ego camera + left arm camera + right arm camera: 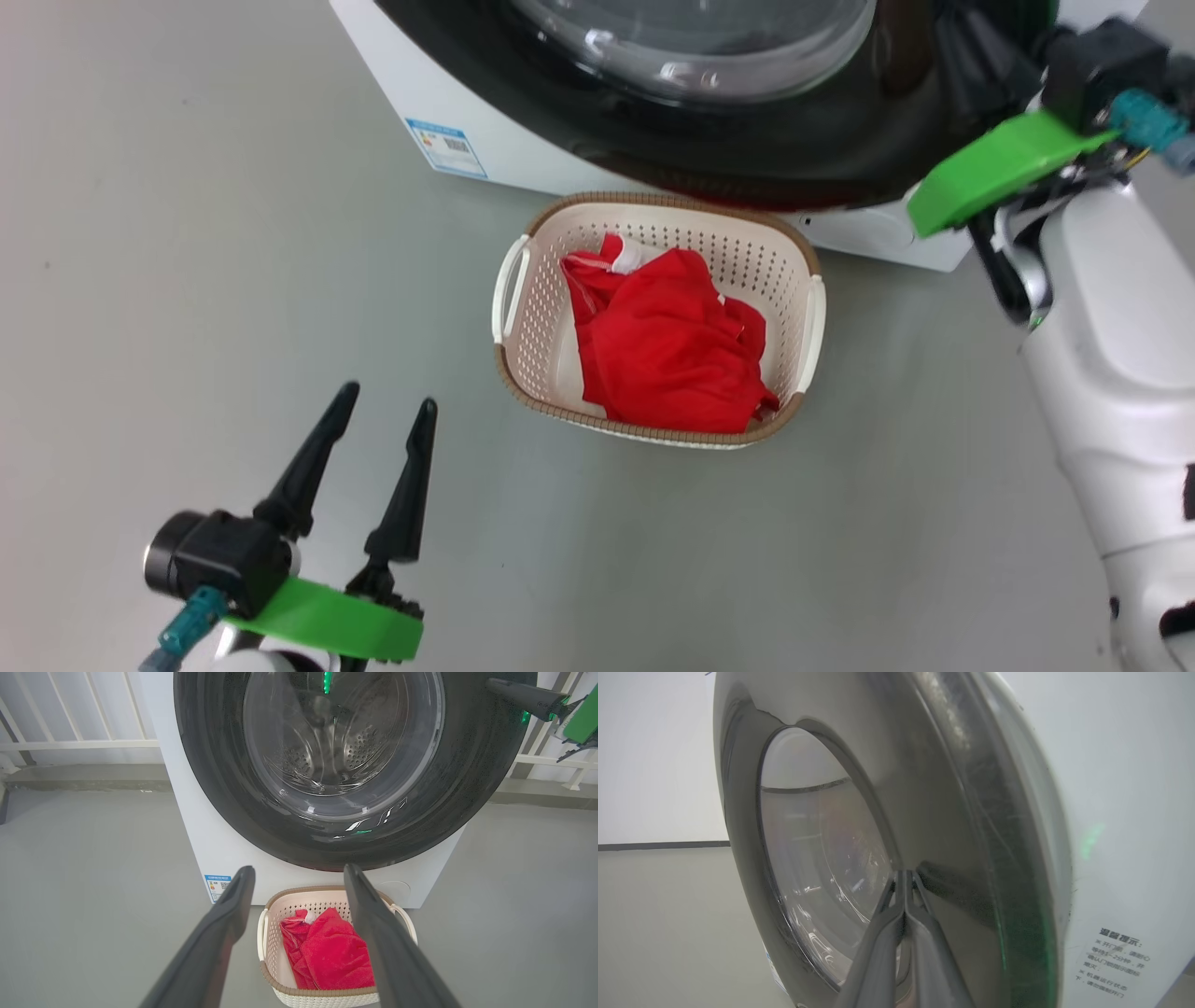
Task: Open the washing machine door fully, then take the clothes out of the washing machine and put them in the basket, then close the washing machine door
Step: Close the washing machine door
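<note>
Grey floor [187,280] holds the basket [653,198] of red clothes [667,345] before the washing machine [523,159]. The clenched right hand [903,875] touches the washing machine door [952,826] rim; the left hand [389,394] hangs released. Its tips may skid off the gloss, leaving the door unlatched.

bare laundry test area: washing machine [210,849] on grey floor [187,280], white railing [70,744] behind.

I get bright, even light in the head view: the floor [187,280] is flat-lit, with a faint shadow right of the basket [653,200]. White glare streaks the glass of the washing machine door [691,56] at the top. In the left wrist view the railing [70,744] bows at upper left and the left gripper [299,870] is soft. The right wrist view is dimmer and hazy, with a green glint at right on the washing machine [1134,812].
</note>
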